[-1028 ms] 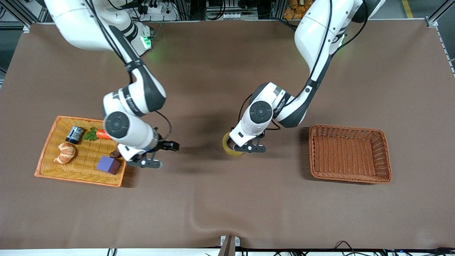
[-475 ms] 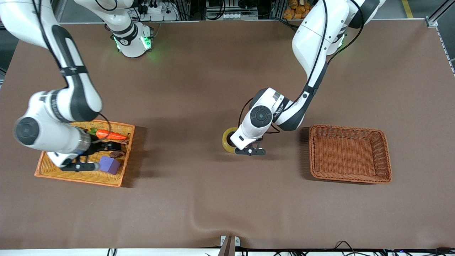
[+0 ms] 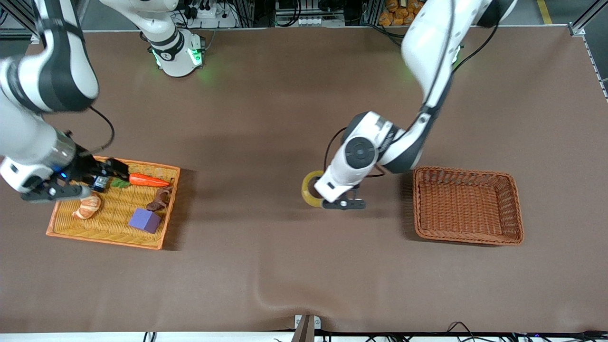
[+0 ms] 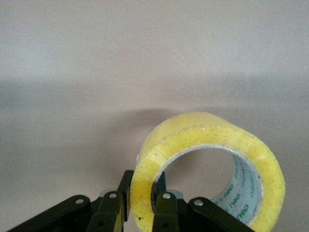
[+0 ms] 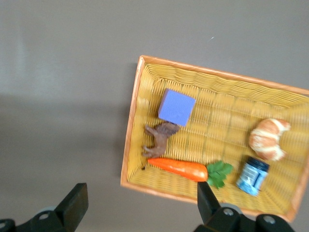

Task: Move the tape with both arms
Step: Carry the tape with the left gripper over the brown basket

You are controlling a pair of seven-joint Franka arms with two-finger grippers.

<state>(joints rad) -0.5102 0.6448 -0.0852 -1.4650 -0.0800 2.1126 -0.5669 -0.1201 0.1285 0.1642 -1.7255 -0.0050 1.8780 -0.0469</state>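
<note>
The tape [image 3: 311,189] is a yellowish ring held on edge over the middle of the brown cloth. My left gripper [image 3: 332,202] is shut on its wall. In the left wrist view the tape [image 4: 207,159] is at the lower right. One finger of the left gripper [image 4: 143,186] is outside the ring and the other is inside the hole. My right gripper [image 3: 90,179] hangs open over the orange tray [image 3: 107,237] with nothing in it. In the right wrist view its fingers [image 5: 77,203] stand wide apart around the right gripper [image 5: 142,200], above the tray's rim.
The orange tray [image 5: 130,145] holds a purple cube [image 5: 176,107], a carrot [image 5: 178,168], a brown animal figure [image 5: 160,137], a croissant [image 5: 269,139] and a small blue jar [image 5: 254,175]. A brown wicker basket [image 3: 468,205] stands toward the left arm's end.
The left gripper closed on the tape and shifted a little toward the brown basket. The right arm swung from beside the tray out over the tray's end at the right arm's end of the table, still open.
</note>
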